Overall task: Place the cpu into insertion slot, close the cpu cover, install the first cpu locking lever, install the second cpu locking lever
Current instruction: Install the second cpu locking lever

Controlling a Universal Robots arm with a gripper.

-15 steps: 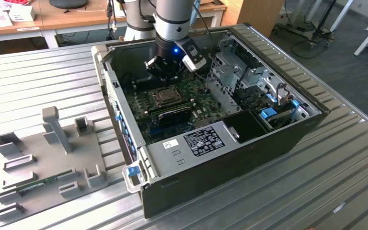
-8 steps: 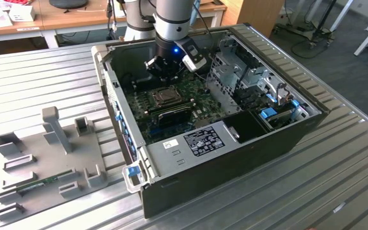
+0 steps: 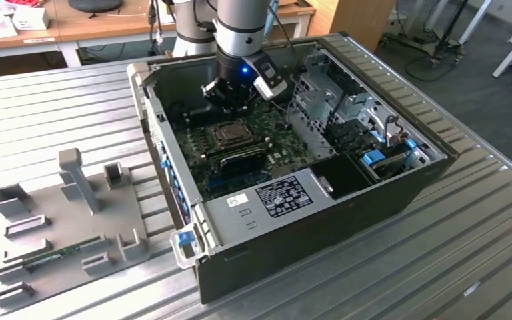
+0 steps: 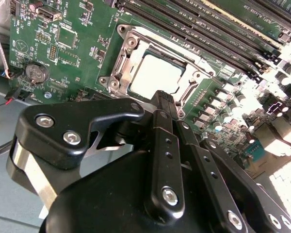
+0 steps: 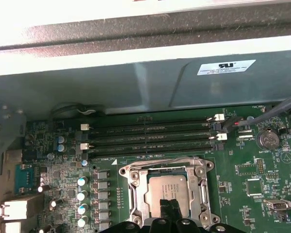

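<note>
In the exterior view the arm reaches down into an open case [image 3: 389,193] lying on a slatted table [image 3: 51,113]. The gripper [image 3: 229,100] hangs just above the slot [image 3: 229,133] on the board [image 3: 265,143], probably so it can work on the socket from straight overhead. Case walls and a drive cage [image 3: 332,100] flank the arm closely. A grey fixture [image 3: 69,220] sits well apart, on the exterior view's left.

In the second wrist view the cpu [image 4: 157,74] lies flat in the slot [image 4: 117,63], its pale top showing through the cut-out of the cover [image 4: 136,46], which appears to lie down around it. The fingertips [image 4: 166,99] look pressed together with nothing between them, near the socket's edge. Memory slots [image 4: 199,24] run just beside the socket; a coin cell [image 4: 36,73] sits off to the side.

In the first wrist view the cpu [image 5: 167,191] sits square within the cover [image 5: 136,189]. Fingertips [image 5: 170,209] overlap its near edge. Capacitors [image 5: 82,194] and memory slots [image 5: 150,138] crowd two sides; whether the levers are latched cannot be told.
</note>
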